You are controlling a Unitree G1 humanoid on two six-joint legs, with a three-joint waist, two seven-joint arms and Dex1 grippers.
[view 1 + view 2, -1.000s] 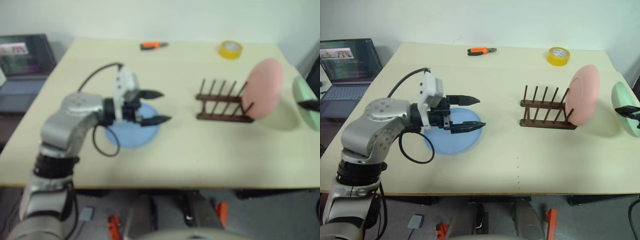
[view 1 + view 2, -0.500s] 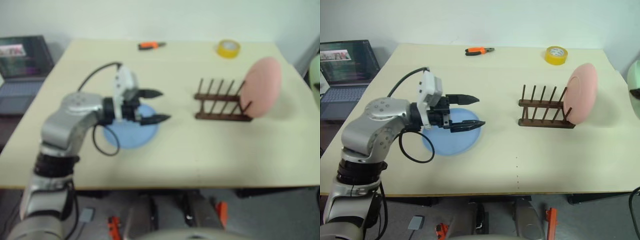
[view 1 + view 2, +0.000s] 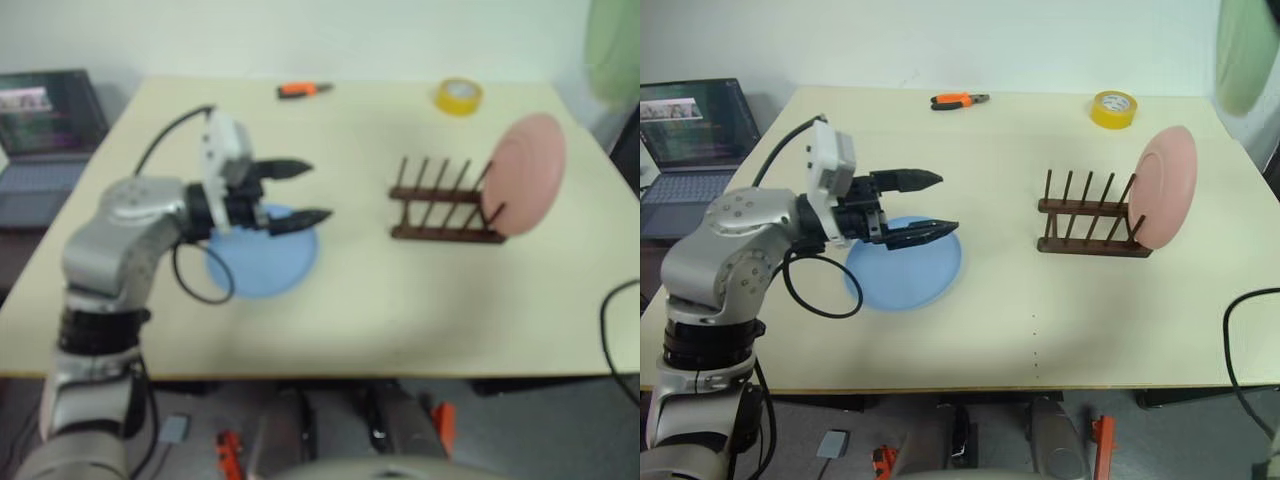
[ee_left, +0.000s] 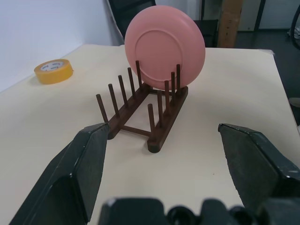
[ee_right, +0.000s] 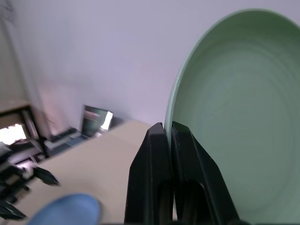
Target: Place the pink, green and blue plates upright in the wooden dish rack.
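Three plates: pink, green and blue, each in a different place.
Pink plate (image 3: 1164, 187): standing upright in the last slot of the wooden dish rack (image 3: 1092, 224), at the rack's end nearest the table's right edge, leaning slightly against the pegs.
Green plate (image 5: 243, 122): up in the air, off the table (image 3: 1040, 320), above its far right corner; the right gripper (image 5: 169, 136) has its two black fingers pressed together on the plate's rim, holding it on edge.
Blue plate (image 3: 905, 265): lying flat on the table, toward the left half, nearer the front edge than the back.
Left gripper (image 3: 930, 205): hovering well above the table, pointing toward the rack, fingers spread wide with nothing between them.
Dish rack: on the right half of the table, well apart from the blue plate; its other slots hold nothing.
Yellow tape roll (image 3: 1112, 109): near the back edge, beyond the rack.
Orange-handled pliers (image 3: 958, 100): at the back edge, near the middle.
Laptop (image 3: 688, 140): open, on a surface off the table's left side.
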